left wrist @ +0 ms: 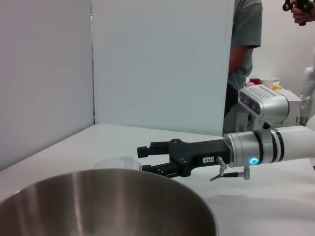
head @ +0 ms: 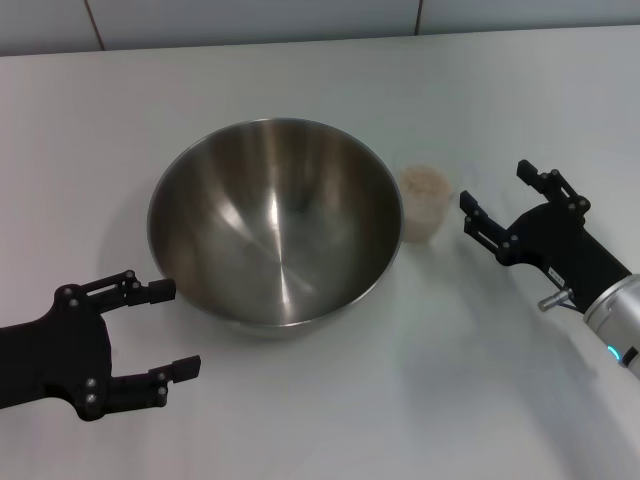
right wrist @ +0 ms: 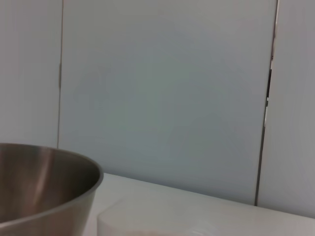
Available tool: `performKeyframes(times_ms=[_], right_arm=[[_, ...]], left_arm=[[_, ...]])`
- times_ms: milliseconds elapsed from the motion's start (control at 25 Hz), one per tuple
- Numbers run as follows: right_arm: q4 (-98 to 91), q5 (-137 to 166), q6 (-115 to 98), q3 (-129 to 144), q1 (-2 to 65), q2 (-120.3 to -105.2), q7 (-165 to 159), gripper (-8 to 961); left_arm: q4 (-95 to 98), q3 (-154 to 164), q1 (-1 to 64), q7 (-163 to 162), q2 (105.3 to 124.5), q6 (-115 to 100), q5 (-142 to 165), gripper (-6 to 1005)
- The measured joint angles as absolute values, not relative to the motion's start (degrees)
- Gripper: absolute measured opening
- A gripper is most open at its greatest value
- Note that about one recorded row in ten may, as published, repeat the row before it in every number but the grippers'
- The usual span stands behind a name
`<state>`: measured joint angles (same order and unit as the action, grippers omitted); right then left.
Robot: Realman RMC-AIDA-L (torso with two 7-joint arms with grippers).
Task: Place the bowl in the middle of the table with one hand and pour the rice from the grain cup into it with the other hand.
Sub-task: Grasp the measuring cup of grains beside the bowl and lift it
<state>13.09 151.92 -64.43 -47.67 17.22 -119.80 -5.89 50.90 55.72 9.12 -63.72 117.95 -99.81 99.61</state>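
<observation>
Now right claw [head: 497, 203] gapes wide beside grain cup [head: 424, 203], untouched; left claw [head: 173, 330] open.

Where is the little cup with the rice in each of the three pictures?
Head view: the grain cup stands just right of the bowl, ahead of the open right gripper.
Left wrist view: its rim peeks over the bowl's far edge.
Right wrist view: blurry, at the bottom edge.
Shared landmark: the bowl.
</observation>
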Motion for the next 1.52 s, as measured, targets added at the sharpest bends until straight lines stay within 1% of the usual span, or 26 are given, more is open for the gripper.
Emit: performKeyframes(times_ms=[560,960,1520], right_arm=[[13.09,151.91,-62.12,-51.31,18.64,-119.79,-5.89,808],[13.19,151.92,-57.73,-51.42,21.02,-119.79,-5.89,808],[13.39,151.97,-57.39,-51.41,21.93,-119.80,-5.89,808]], left_arm=[[51.06,55.72,9.23,-63.73,117.95,-99.95,99.58,806],[51.16,55.72,9.32,-63.84,118.02,-99.86,99.55,805],[51.09,55.72,9.50,-63.72,118.04,-99.69,99.58,803]])
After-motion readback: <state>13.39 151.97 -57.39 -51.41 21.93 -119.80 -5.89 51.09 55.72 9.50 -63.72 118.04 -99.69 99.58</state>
